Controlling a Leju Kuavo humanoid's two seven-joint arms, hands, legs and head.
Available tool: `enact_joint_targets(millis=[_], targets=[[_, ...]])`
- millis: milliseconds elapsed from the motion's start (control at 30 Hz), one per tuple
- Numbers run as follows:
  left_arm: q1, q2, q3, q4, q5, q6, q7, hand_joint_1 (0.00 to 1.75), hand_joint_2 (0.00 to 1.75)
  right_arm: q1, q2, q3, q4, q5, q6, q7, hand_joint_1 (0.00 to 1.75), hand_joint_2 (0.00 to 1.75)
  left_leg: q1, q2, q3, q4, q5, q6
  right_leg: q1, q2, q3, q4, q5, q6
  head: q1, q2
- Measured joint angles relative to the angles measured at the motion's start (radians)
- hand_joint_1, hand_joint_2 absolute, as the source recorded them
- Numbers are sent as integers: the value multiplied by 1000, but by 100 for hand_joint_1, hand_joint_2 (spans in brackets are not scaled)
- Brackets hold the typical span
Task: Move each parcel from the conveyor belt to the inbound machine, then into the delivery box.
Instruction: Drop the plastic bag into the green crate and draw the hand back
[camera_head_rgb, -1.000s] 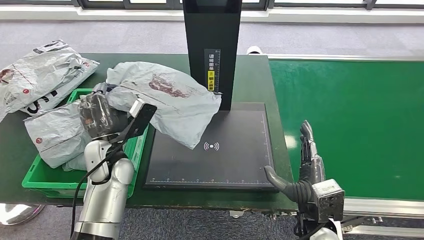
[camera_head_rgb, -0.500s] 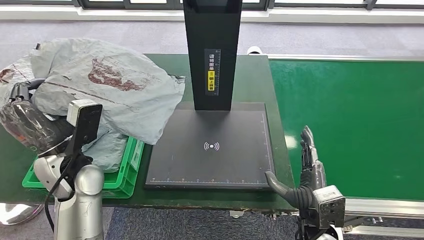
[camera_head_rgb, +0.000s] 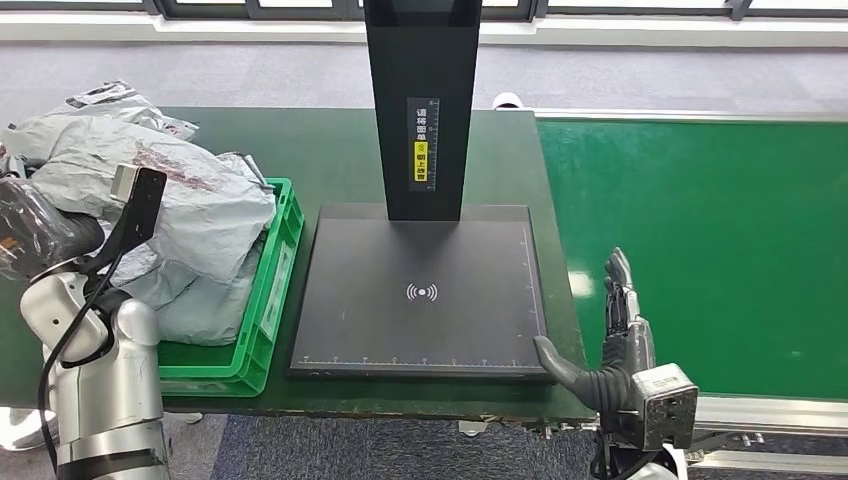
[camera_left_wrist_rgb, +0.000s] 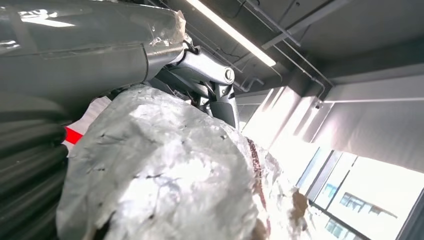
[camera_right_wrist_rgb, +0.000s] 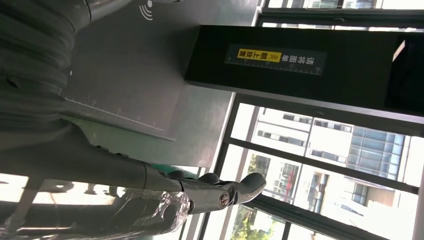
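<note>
Nearest us, our right hand (camera_head_rgb: 622, 330) hangs at the desk (camera_head_rgb: 330, 150) edge beside the conveyor belt (camera_head_rgb: 700, 240), fingers (camera_head_rgb: 616, 285) released and straight, holding nothing. Across the inbound machine (camera_head_rgb: 425, 290), our left hand (camera_head_rgb: 40, 235) has its fingers grasping the grey parcel (camera_head_rgb: 170, 205), now over the green delivery box (camera_head_rgb: 265, 300). Further back, more parcels (camera_head_rgb: 100, 115) lie piled.

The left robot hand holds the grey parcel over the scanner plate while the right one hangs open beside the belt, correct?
Not quite. In the head view the left robot hand holds the parcel over the green box, not the scanner plate. The right robot hand does hang open by the belt.
</note>
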Motion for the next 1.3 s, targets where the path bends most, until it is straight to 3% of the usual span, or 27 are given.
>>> enact_joint_targets(millis=[367,500,600,767,800,900,933,1100,1300], targets=[[-21,30,18,77,-1,-1,5,175,175,-1,0,0,0,0,0,0,0,175,0,0,0,0,0,0,0,0,0,0,0,0,0,0],[-31,64,7,116,-1,-70,105,175,175,-1,0,0,0,-2,3,5,0,175,0,0,0,0,0,0,0,0,-1,0,0,0,0,0],[-62,113,-21,227,-1,-137,192,175,175,-2,0,0,0,-7,13,18,0,175,0,0,0,0,0,-1,0,0,-1,0,0,0,0,0],[-132,184,-41,487,-1,-188,237,175,175,-5,-2,-2,-1,-14,31,27,0,175,0,2,1,0,1,-2,1,1,-1,1,1,-2,0,0],[-142,194,-42,532,-1,-205,243,141,175,-5,-2,-4,-1,-16,35,27,0,175,0,2,1,0,1,-2,1,1,-1,1,1,-2,0,0],[-161,218,-42,644,-2,-298,268,10,175,-6,-4,-11,0,-22,52,31,0,175,0,2,1,0,1,-2,0,1,0,1,1,-2,0,0],[-162,223,-41,670,-2,-334,275,0,175,-8,-4,-12,0,-22,57,32,0,175,0,2,1,0,1,-2,0,1,0,1,1,-2,0,0],[-175,236,-39,732,-3,-423,288,0,175,-23,-5,-16,0,-18,73,35,0,175,0,2,3,-1,0,-2,0,1,2,1,0,-3,0,0],[-180,239,-39,740,-3,-462,288,0,175,-24,-5,-18,0,-18,77,37,0,175,0,4,9,-2,-1,-5,0,1,5,2,-1,-5,0,0]])
